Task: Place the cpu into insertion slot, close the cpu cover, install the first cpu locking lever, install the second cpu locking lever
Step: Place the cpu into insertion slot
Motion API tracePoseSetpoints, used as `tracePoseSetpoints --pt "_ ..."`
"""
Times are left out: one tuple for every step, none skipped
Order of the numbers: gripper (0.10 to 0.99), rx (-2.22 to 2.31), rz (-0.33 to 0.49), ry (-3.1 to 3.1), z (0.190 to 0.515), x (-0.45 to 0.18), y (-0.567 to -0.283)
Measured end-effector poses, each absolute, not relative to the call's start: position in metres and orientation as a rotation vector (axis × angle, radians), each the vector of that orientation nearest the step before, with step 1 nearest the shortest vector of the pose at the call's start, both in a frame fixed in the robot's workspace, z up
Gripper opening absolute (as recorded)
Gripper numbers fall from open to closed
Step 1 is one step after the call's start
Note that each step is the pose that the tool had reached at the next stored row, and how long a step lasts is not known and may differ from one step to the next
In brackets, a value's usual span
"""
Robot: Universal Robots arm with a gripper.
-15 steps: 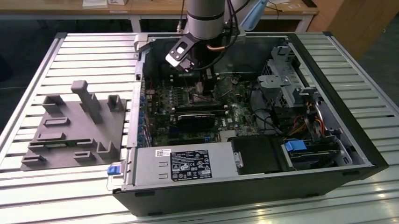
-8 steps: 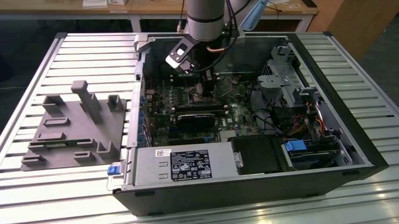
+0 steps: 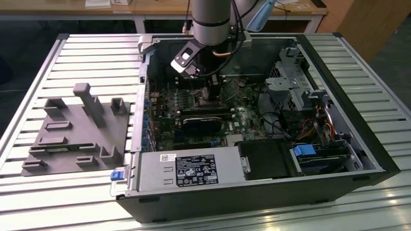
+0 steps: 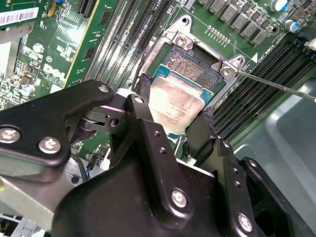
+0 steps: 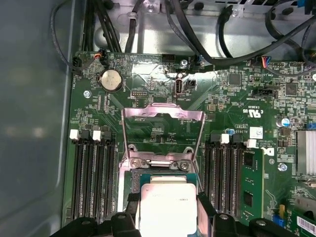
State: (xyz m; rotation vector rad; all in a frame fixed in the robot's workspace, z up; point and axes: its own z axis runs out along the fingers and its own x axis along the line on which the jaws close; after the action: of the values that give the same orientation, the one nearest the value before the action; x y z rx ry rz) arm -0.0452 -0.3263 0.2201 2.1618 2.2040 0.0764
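In both wrist views my gripper (image 4: 175, 112) (image 5: 166, 212) is shut on the cpu (image 4: 174, 98) (image 5: 165, 197), a flat square chip with a silvery top, one black finger on each side. The cpu hangs partly over the insertion slot (image 4: 191, 63) (image 5: 136, 178), whose dark pin field shows beyond the chip's green edge. I cannot tell whether the chip touches the slot. The cpu cover (image 5: 163, 114) stands flipped open just beyond the slot. A thin metal lever (image 4: 276, 86) sticks out from the slot's corner. In the exterior view the gripper (image 3: 209, 98) reaches down into the open computer case.
Rows of memory slots (image 5: 94, 177) (image 5: 228, 168) flank the slot on both sides. Black cables (image 5: 197, 29) run along the case wall. A grey power-supply box (image 3: 186, 171), a black block (image 3: 204, 124) and a drive cage (image 3: 295, 82) crowd the case. A grey fixture plate (image 3: 77, 130) lies at the exterior view's left.
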Motion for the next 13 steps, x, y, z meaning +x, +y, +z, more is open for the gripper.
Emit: tracePoseSetpoints --pt "0.537 2.162 0.076 2.204 0.219 -0.045 -0.326" --pt "0.537 2.162 0.076 2.204 0.217 -0.045 -0.326" --pt "0.537 2.162 0.076 2.204 0.216 -0.045 -0.326" --pt "0.537 2.162 0.076 2.204 0.214 -0.045 -0.326" --pt "0.537 2.162 0.076 2.204 0.213 -0.045 -0.326" --pt "0.537 2.162 0.076 2.204 0.212 -0.045 -0.326" --pt "0.537 2.162 0.076 2.204 0.211 -0.045 -0.325" --pt "0.537 2.162 0.076 2.204 0.211 -0.045 -0.325" --pt "0.537 2.162 0.076 2.204 0.21 -0.046 -0.325" --pt "0.537 2.162 0.076 2.204 0.209 -0.046 -0.324" --pt "0.537 2.162 0.076 2.204 0.209 -0.046 -0.324" --pt "0.537 2.162 0.076 2.204 0.208 -0.046 -0.324" --pt "0.537 2.162 0.076 2.204 0.207 -0.046 -0.324"
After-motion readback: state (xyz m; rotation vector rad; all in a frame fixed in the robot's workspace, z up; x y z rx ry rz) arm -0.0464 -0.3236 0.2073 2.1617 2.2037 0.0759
